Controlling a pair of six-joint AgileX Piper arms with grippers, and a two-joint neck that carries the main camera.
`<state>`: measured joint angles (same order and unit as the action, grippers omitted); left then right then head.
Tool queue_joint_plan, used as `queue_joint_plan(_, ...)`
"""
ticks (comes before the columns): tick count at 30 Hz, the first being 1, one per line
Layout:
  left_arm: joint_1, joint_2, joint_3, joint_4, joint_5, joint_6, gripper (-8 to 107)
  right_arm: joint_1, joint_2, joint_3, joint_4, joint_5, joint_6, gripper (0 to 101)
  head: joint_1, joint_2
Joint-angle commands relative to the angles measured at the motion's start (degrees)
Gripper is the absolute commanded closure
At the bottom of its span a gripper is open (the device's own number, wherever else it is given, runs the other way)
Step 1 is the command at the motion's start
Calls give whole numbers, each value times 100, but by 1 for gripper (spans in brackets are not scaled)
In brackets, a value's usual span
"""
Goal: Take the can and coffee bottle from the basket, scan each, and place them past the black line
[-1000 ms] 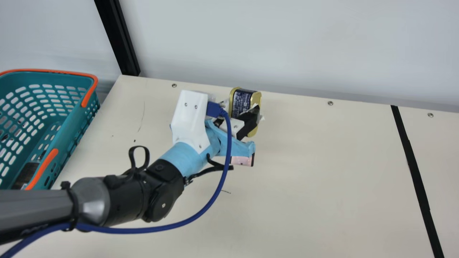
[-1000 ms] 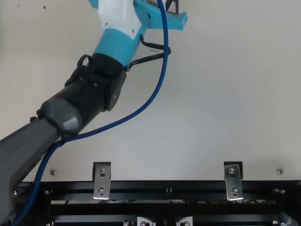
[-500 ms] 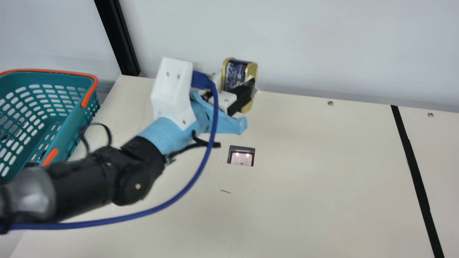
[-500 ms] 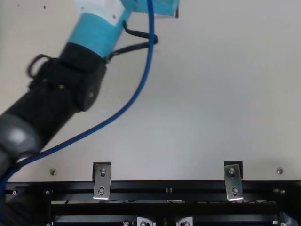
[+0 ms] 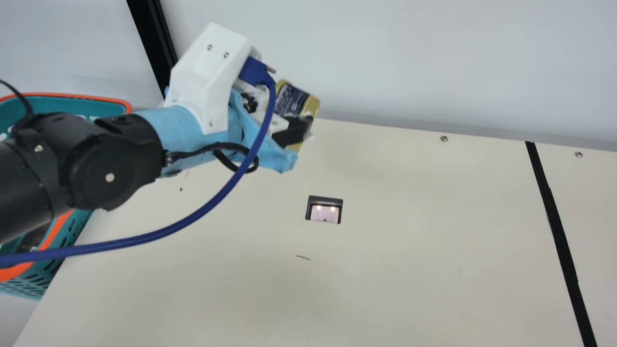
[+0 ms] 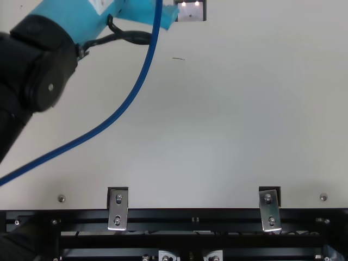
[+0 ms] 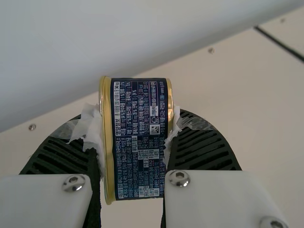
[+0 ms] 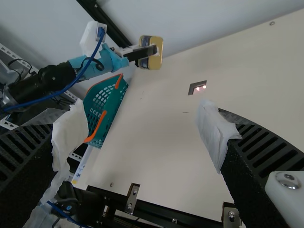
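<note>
Cream and smooth, the table (image 5: 409, 255) spreads below the jaws of the left gripper (image 5: 298, 118). Behind those jaws runs the left arm (image 5: 115, 168), matte black at the joint, then light blue, then a faceted white housing with a blue cable (image 5: 207, 207) curving from it. Left of the jaws sits the basket (image 5: 72, 105), teal plastic pierced with rounded slots and trimmed in glossy orange. Well apart, to their right, a flat black line (image 5: 554, 217) crosses the cream surface.

The left jaws are clamped on the can (image 7: 137, 137), holding it up above the table: a rounded, boxy tin with shiny gold metal rims and a dark navy band packed with fine white print. Crumpled white scraps and clear tape cling to the ribbed black fingers. On the right gripper (image 8: 142, 126), the jaws stand wide apart, their tips padded in ragged white. Below and right of the left jaws, a dark-framed scanner (image 5: 325, 213) glows pinkish, with two small lights.
</note>
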<state>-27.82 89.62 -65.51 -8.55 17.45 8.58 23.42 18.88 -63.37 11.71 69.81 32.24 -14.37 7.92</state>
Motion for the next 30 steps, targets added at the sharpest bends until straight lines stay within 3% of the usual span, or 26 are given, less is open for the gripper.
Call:
queue_joint_plan(1, 65, 62, -169, -141, 1598, 493, 89, 0, 0, 0, 0, 0, 0, 0, -84, -74)
queue_joint_plan(7, 185, 218, -434, -529, 2663, 1788, 89, 0, 0, 0, 0, 0, 0, 0, -84, -74)
queue_joint_plan(16, 61, 436, -587, -913, 3569, 3814, 89, 0, 0, 0, 0, 0, 0, 0, -84, -74)
queue_joint_plan(21, -110, 643, -632, -762, 3761, 4485, 89, 0, 0, 0, 0, 0, 0, 0, -84, -74)
queue_joint_plan(30, -578, 1187, -748, -674, 3604, 4935, 89, 0, 0, 0, 0, 0, 0, 0, -84, -74)
